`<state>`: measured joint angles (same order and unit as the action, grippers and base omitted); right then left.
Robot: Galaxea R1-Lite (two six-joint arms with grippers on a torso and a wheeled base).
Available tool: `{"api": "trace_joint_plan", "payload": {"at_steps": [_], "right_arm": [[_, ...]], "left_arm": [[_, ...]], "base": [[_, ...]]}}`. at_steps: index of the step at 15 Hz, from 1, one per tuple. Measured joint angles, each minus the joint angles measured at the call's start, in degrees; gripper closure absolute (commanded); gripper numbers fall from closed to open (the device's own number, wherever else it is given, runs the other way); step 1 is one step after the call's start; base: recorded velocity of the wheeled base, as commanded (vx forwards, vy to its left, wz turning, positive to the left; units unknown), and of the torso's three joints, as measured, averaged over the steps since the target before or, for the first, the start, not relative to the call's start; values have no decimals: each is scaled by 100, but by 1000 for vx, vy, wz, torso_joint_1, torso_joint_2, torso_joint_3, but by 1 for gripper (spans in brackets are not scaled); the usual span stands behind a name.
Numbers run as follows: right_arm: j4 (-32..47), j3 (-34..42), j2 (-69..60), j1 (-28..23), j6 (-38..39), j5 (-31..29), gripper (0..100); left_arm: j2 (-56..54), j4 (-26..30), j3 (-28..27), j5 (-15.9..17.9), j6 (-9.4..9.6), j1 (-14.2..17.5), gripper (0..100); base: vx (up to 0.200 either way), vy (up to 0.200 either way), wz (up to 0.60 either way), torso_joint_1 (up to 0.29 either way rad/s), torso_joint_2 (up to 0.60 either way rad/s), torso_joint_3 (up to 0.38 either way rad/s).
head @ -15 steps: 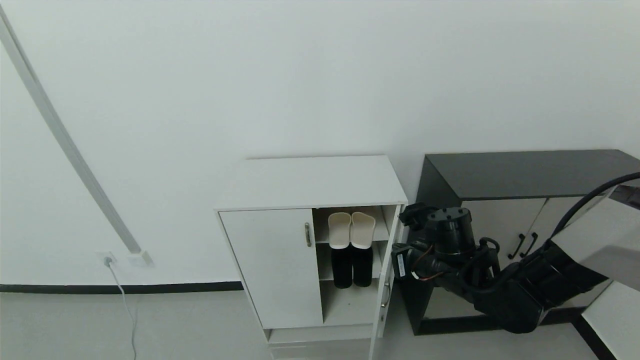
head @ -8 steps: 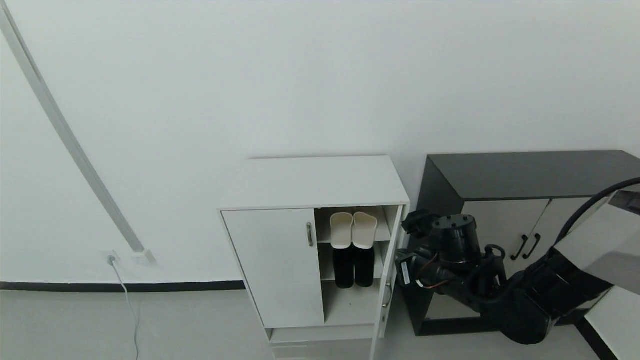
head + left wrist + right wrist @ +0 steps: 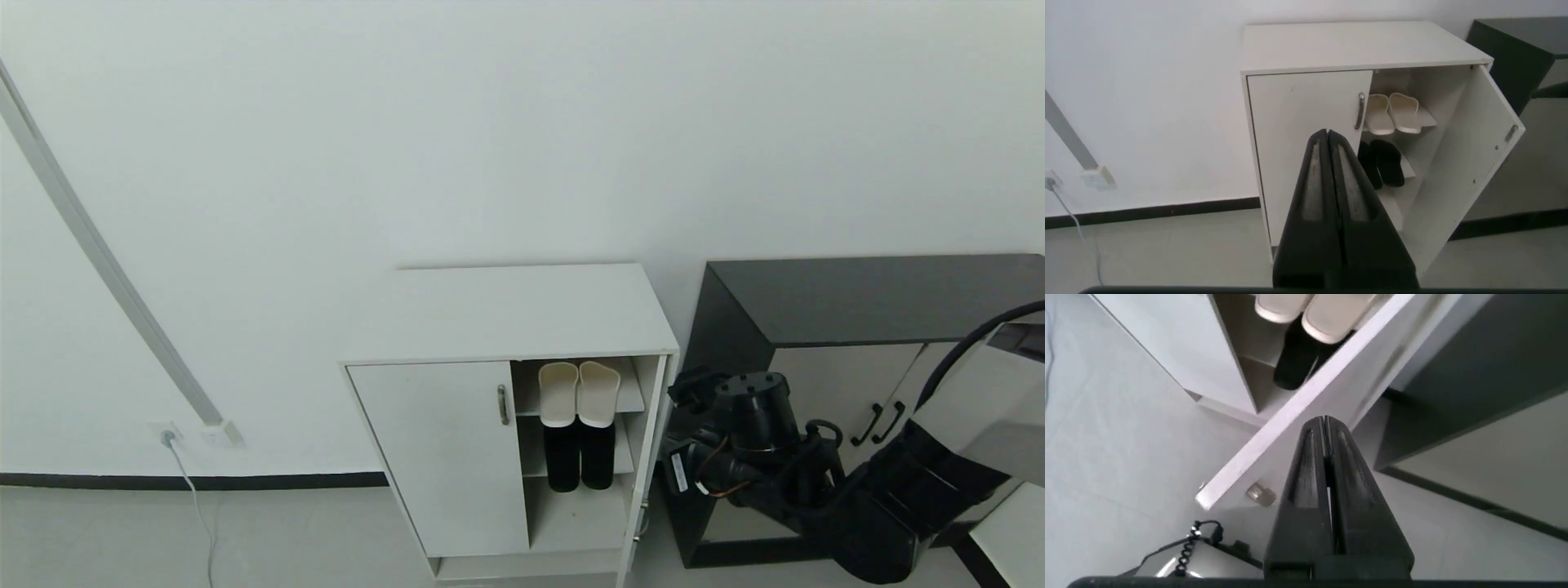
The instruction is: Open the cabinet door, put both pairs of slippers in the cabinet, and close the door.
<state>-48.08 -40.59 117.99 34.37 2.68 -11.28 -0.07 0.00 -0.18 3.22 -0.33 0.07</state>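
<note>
Comparing the head views, the whole scene has slid slightly, so my head camera moved and not the furniture. The white cabinet [image 3: 522, 310] has stayed put, and its right door [image 3: 649, 457] still hangs open about as wide as before. With both pairs inside, I judge only the closing is left.

The cabinet is smooth, matt white board with flat panels and square edges. My right gripper [image 3: 1325, 429] hangs to the right, just beside the door's outer face, fingers pressed together on nothing. My left gripper [image 3: 1328, 139], on the near side and well apart from the cabinet, is likewise clenched and empty.

The white slippers [image 3: 578, 394], with pale rounded soles, lean on the upper shelf. The black slippers [image 3: 580, 456] stand directly below them. A slim metal handle [image 3: 502, 404] sits on the closed left door [image 3: 441, 457].
</note>
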Motion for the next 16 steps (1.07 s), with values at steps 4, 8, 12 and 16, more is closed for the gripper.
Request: {"api": "trace_joint_plan", "payload": {"at_steps": [4,8,12,16], "right_arm": [[-423,-13,367,15,-4,1,100],[-480,-133,736,-17,2,20,100],[-490,-350,990,-41,57,26,100],[-490,-656,1178,-11,65,15,100]], "left_arm": [[0,-5,0,-5,1,0,100],[0,-7,0,-13,0,0,100],[0,-7,0,-13,-27,-2,100],[0,-7,0,-10,-11,0,100]], "base": [[0,0,0,0,0,0],[0,0,0,0,0,0],[0,0,0,0,0,0],[0,0,0,0,0,0]]}}
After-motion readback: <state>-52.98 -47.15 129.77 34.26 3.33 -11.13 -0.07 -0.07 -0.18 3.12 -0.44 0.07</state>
